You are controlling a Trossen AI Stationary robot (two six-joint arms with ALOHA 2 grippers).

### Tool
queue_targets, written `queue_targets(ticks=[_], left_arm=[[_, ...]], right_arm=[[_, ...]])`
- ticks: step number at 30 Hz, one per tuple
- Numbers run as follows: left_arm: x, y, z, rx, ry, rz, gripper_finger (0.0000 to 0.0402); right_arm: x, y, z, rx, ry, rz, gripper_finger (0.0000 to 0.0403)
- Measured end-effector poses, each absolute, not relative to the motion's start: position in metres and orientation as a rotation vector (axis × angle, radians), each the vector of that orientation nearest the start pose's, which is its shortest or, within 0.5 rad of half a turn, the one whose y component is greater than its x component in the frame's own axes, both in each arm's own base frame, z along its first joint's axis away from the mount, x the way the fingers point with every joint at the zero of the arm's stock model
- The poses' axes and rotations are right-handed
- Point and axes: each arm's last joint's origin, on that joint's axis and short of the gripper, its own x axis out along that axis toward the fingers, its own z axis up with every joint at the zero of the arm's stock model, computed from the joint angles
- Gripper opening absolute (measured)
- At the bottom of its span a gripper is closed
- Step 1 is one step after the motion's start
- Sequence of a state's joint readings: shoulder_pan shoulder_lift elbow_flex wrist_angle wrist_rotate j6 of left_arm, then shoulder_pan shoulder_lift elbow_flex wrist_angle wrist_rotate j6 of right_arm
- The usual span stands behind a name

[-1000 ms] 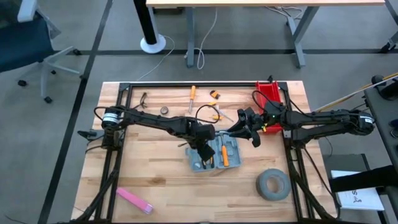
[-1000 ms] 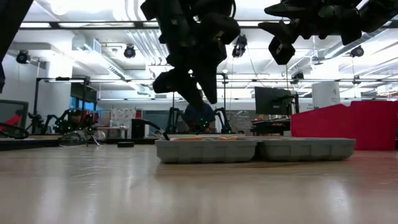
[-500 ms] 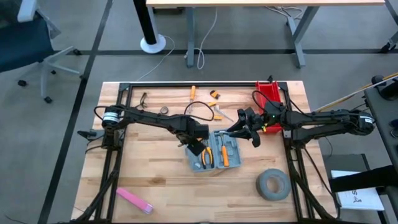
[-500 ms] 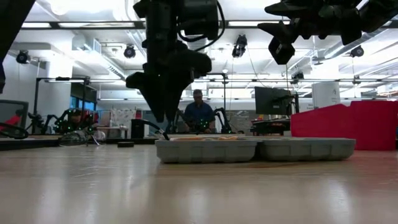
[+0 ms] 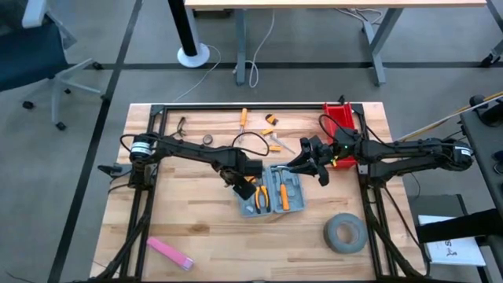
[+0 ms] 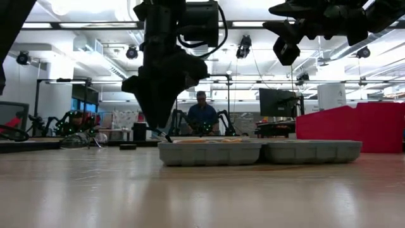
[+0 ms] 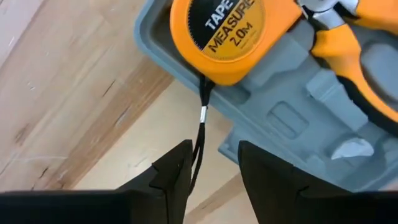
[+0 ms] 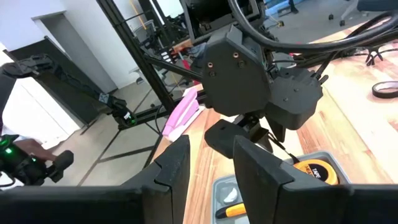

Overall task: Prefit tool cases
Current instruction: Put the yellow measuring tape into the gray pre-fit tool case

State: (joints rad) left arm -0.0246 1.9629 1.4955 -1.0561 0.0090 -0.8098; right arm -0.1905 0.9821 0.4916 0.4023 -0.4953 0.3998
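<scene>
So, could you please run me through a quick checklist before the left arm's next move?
1. Blue-grey plastic tool case lying open and flat on the wooden table: ok.
2. Round orange tape measure seated in a case corner: ok.
3. Its black wrist cord within the left gripper's grasp: ok, it hangs between the open fingers.
4. Right gripper off the case: ok, hovering beside it.
5. Orange-handled pliers fully seated: cannot tell.

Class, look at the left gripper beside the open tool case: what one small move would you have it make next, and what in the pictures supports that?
Probably close the left gripper on the wrist strap. Its fingers stand apart around the thin black strap, and the orange tape measure already sits in a corner recess of the tool case. The right gripper hangs above the case's far side.
</scene>
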Motion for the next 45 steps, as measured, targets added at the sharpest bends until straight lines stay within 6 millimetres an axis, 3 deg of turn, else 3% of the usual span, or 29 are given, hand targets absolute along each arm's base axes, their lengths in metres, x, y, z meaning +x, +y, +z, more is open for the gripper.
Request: queue_targets(ticks=[9,16,24,38,45], left_arm=[[0.368,-0.009,0.186,-0.618,1.454,0.580,0.0116],[0.377,-0.010,0.186,-0.628,1.375,0.529,0.0106],[0.377,-0.013,0.182,-0.632,1.378,0.475,0.0010],[0.382,-0.016,0.182,-0.691,1.348,0.411,0.0002],[0.380,-0.018,0.172,-0.750,1.363,0.341,0.0001]], right_arm=[[0.209,-0.026,0.253,0.424,0.142,0.284,0.0117],[0.210,-0.026,0.253,0.423,0.142,0.285,0.0115],[0.210,-0.026,0.253,0.425,0.142,0.284,0.0099],[0.210,-0.026,0.253,0.425,0.141,0.285,0.0117],[0.210,-0.026,0.253,0.424,0.141,0.285,0.0106]])
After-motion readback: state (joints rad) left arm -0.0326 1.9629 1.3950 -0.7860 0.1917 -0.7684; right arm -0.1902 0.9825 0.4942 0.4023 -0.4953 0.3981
